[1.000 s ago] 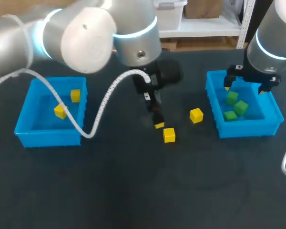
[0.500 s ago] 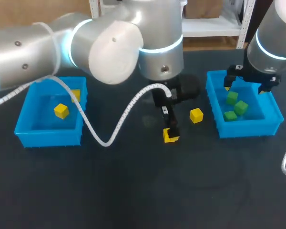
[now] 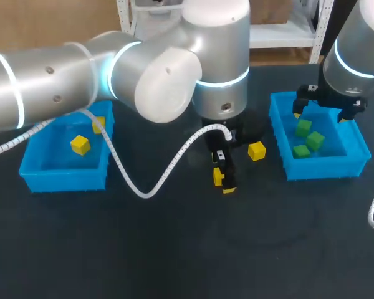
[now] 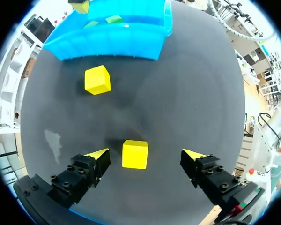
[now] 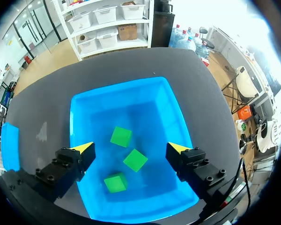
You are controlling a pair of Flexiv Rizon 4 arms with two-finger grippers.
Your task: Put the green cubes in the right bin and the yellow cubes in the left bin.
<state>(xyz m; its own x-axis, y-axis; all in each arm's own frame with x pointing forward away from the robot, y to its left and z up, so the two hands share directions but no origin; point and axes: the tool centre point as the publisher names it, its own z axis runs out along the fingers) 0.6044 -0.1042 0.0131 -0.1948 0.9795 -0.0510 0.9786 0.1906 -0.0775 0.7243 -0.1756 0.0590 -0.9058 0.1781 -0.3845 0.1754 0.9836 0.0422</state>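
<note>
- Over the right bin [image 5: 79,112], your right pincer [image 5: 131,148] hung spread and empty, well apart from the loose cubes.
- On the desk [image 4: 187,84], your left pincer [image 4: 145,155] stood spread around the yellow cube [image 4: 135,154].
- That cube sat between the fingers, off-centre, apparently touching neither.

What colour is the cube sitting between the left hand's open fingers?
The cube is yellow; clearest in left wrist view.

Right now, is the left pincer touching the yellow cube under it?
Apart. The left wrist view shows bare table either side of the yellow cube, inside the open left pincer.
</note>
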